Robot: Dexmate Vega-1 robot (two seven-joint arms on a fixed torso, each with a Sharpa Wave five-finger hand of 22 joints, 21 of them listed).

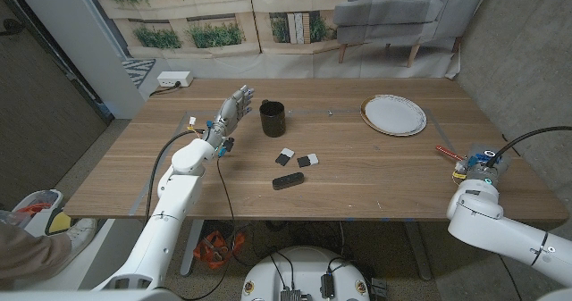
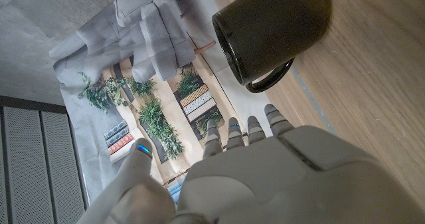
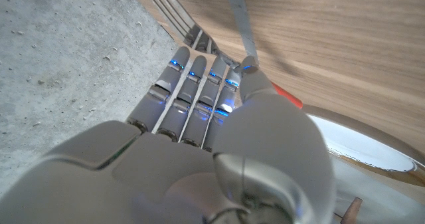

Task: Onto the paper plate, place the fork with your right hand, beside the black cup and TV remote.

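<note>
The right hand (image 1: 472,165) sits at the right edge of the tabletop (image 1: 357,180), and in the right wrist view its fingers (image 3: 192,94) lie straight with the fork (image 3: 174,10) crosswise at their tips, thumb pressed against them near the handle, which looks like a pinch on it; the prongs stick out past the fingertips over the wood. A red end shows by the hand in the head view, probably the handle. The paper plate (image 1: 394,114) lies well apart from that hand, toward the far right of the table, and is bare, so the fork has yet to be carried over. The black cup (image 1: 273,119) stands upright near the middle, its handle visible in the left wrist view, and appears to hold nothing. The TV remote (image 1: 288,181) lies nearer the front edge, with two small black-and-white blocks (image 1: 296,158) between it and the cup. The left hand (image 1: 230,112) stands beside the cup with fingers straight and apart, holding nothing, likely parked out of the way.
</note>
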